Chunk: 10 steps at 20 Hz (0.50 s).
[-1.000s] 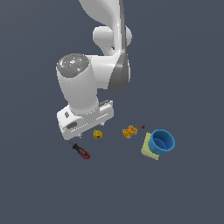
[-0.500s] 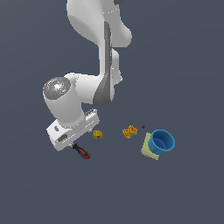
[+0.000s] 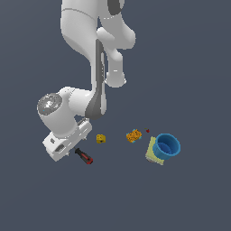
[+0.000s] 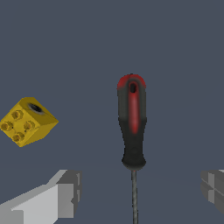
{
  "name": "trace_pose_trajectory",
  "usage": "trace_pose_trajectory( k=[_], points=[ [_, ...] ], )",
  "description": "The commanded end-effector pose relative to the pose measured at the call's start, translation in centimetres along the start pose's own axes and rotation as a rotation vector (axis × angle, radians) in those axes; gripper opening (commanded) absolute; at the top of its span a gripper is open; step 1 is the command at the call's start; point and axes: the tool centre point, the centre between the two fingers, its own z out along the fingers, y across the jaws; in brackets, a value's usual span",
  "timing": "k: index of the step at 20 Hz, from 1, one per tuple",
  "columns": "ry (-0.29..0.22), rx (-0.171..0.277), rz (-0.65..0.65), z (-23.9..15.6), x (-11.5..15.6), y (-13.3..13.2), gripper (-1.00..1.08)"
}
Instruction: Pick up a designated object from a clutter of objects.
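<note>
The screwdriver (image 3: pixel 84 156) lies flat on the counter (image 3: pixel 189 90), its black-and-red handle (image 4: pixel 132 122) clear of everything around it and its thin grey shaft (image 4: pixel 134 197) running back under the arm. The counter's edges and corners fall outside both views, so its place can only be told against its neighbours: it is the item farthest toward the exterior view's left, at the end of the scattered row.

The hand (image 4: pixel 140 192) hangs just over it, released, with its two fingers (image 4: pixel 61 194) spread wide and the shaft lying in the gap between them, touching neither. In the exterior view the white body of the hand sits low beside the handle.

Near the handle, toward the exterior view's right, stands the small yellow block (image 3: pixel 101 138), studs showing on one face in the wrist view. Farther along lies the orange lumpy piece (image 3: pixel 133 136), with the tiny red bit (image 3: pixel 147 131) just beside it. Last comes the blue cup (image 3: pixel 167 145), upright and resting on the pale yellow-green pad (image 3: pixel 152 152), well apart from the screwdriver.
</note>
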Motion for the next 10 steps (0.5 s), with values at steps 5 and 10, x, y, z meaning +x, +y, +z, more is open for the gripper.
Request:
trace_pose_trajectory(
  k=[5, 10],
  points=[
    [0.001, 0.000, -0.053, 1.7, -1.3, 0.7, 1.00],
    [0.002, 0.000, -0.064, 2.1, -1.6, 0.9, 1.00]
  ],
)
